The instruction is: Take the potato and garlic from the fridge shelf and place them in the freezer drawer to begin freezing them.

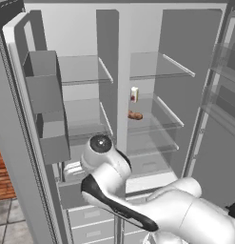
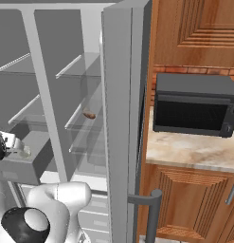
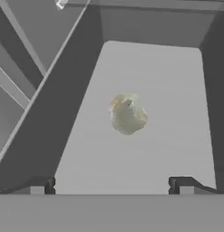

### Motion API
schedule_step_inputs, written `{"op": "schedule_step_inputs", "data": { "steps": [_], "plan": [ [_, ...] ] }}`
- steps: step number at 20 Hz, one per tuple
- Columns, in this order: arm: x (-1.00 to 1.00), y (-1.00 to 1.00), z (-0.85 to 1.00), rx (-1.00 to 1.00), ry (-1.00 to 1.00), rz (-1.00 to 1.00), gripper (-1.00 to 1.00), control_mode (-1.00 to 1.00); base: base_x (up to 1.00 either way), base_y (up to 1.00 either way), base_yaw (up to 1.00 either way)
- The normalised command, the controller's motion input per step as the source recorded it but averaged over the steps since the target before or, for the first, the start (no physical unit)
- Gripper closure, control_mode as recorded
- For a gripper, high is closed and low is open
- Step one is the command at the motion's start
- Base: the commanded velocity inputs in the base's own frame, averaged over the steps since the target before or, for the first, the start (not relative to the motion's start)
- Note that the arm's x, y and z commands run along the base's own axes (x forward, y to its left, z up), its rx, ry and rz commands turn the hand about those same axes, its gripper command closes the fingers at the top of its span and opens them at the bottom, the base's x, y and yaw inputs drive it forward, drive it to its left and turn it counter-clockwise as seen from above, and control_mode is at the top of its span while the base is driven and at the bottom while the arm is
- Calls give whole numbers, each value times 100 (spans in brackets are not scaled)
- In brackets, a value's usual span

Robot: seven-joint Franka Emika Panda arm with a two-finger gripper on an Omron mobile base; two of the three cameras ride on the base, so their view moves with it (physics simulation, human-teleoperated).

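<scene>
The garlic (image 3: 127, 113), an off-white knobbly bulb, lies on the pale floor of the open freezer drawer (image 3: 154, 63). My gripper (image 3: 113, 185) hangs right above it, open, its fingertips (image 3: 41, 185) wide apart with nothing between them. From the right base view the garlic (image 2: 25, 153) shows just under the hand, inside the grey drawer (image 2: 21, 170). The orange-brown potato (image 1: 134, 116) rests on a middle glass shelf in the fridge's right half, and it also shows as the potato (image 2: 89, 114) from the other side. My arm covers much of the drawer (image 1: 70, 194) in the left base view.
A white carton with a red mark (image 1: 134, 94) stands on the same shelf as the potato. The left fridge door with grey bins (image 1: 46, 107) is swung open. The right door's edge (image 2: 121, 123) stands beside a counter with a black microwave (image 2: 194, 105). White drawers (image 1: 90, 224) sit below.
</scene>
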Motion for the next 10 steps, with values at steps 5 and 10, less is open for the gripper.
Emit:
{"op": "schedule_step_inputs", "data": {
  "steps": [5,10],
  "plan": [
    [-6,-21,100,0,-33,-16,-100,-100,0,0,0],
    [-21,-41,100,7,-16,-12,-100,-100,0,0,0]
  ]
}}
